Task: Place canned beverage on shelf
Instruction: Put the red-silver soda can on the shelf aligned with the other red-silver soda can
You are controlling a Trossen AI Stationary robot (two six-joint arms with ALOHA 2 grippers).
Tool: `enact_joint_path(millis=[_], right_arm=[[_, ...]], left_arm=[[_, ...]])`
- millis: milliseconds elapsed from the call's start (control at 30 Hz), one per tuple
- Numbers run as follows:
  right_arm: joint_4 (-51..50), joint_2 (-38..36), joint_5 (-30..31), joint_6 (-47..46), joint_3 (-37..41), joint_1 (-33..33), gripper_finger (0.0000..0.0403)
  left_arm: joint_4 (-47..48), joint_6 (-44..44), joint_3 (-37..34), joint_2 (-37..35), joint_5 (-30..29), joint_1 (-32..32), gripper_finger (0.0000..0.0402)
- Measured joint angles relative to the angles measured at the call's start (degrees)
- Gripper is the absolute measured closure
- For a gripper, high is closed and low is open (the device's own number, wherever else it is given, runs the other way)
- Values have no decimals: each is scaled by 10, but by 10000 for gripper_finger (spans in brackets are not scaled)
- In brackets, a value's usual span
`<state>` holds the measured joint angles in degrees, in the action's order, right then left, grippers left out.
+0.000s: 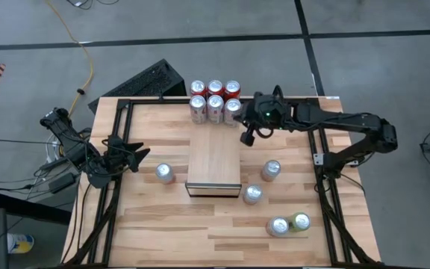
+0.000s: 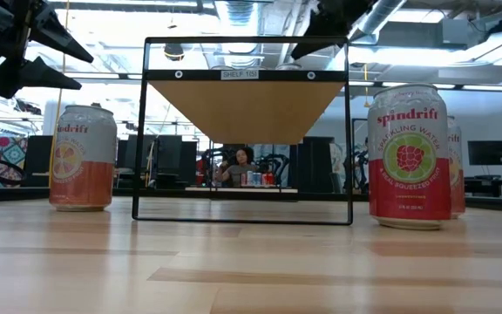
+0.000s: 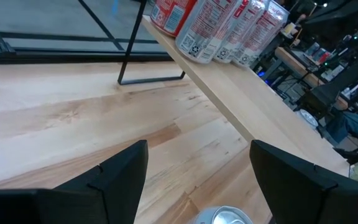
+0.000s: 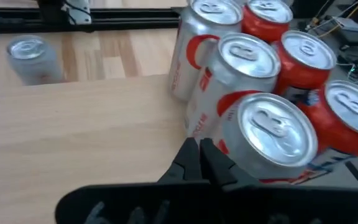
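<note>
Closest to the low camera, a tall white-and-red raspberry can (image 2: 408, 157) stands on the tabletop. Behind, the raised light-wood shelf (image 1: 213, 158) sits mid-table, cans at its back end. Left gripper (image 1: 136, 155) hovers spread wide beside a silver can (image 1: 164, 173); right gripper (image 1: 248, 137), fingers pressed together, holds nothing near six clustered cans (image 1: 215, 99).

Looks like robotics lab or open workshop-office. Bare concrete floor (image 1: 364, 19) with yellow cable (image 1: 77, 41) snaking across, exposed ceiling ducts and strip lights (image 2: 242, 13), dark monitors (image 2: 486, 153) along back wall, person seated at far desk (image 2: 238, 166), black-framed wooden tabletop (image 1: 163, 224) as test bench, black wedge-shaped box dumped beside it.
</note>
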<state>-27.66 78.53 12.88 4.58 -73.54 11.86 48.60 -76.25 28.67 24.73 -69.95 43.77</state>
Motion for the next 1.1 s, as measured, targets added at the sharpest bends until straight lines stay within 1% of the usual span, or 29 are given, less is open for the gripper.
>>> enact_joint_path(millis=[367,667,900,1100], right_arm=[[6,57,-10,19,0,-10,403],[7,58,-9,20,0,-8,403],[7,58,21,21,0,-8,403],[7,58,22,28,0,-9,403]], left_arm=[[0,-5,0,0,-10,0,132],[0,-9,0,0,-10,0,132],[0,-10,0,0,-10,0,132],[0,-10,0,0,-10,0,132]])
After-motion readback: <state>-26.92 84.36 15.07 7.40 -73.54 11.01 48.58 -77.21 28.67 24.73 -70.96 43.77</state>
